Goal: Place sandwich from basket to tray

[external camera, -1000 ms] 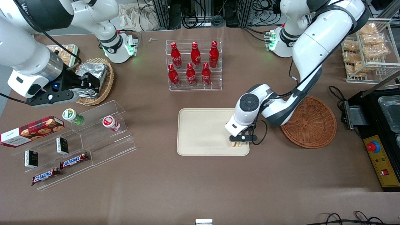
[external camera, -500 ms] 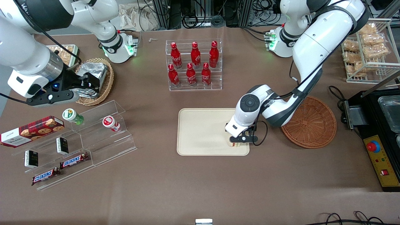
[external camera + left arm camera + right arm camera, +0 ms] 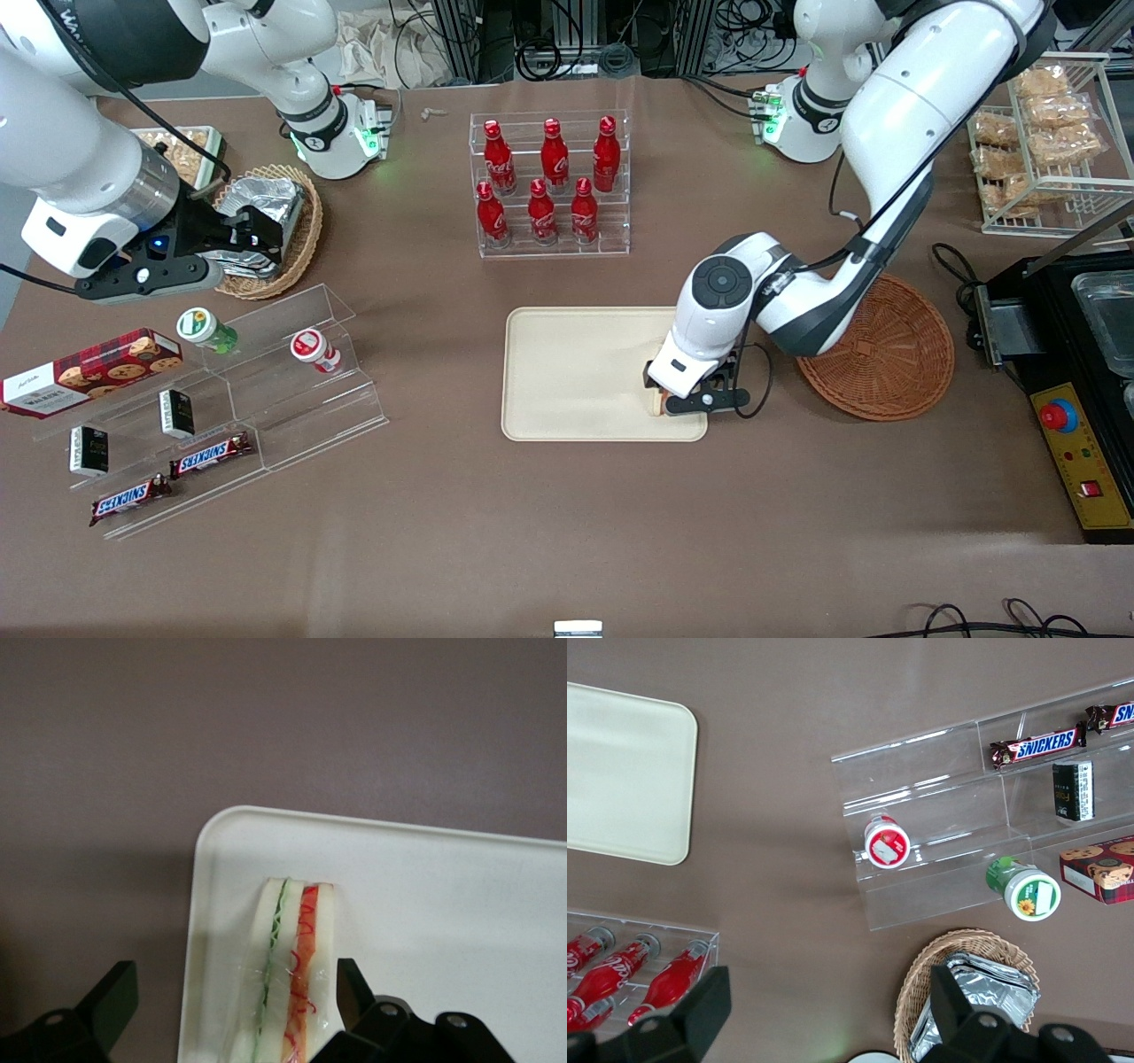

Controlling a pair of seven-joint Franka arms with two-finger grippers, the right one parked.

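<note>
- Even bright overhead light in front view; table [image 3: 567, 532] matte, no hot spots.
- Soft shadow under left arm's gripper [image 3: 687, 406], over tray [image 3: 576, 372] corner.
- Glare on acrylic shelves [image 3: 939, 815] in right wrist view.
- Left wrist view: dimmer, sandwich [image 3: 288, 979] sharp, fingers [image 3: 111, 1001] soft, dark.

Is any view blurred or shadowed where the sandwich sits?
Left wrist view: sandwich sharp on the tray, end effector open, fingers soft-focused. Front view: the arm hides most of the sandwich.
</note>
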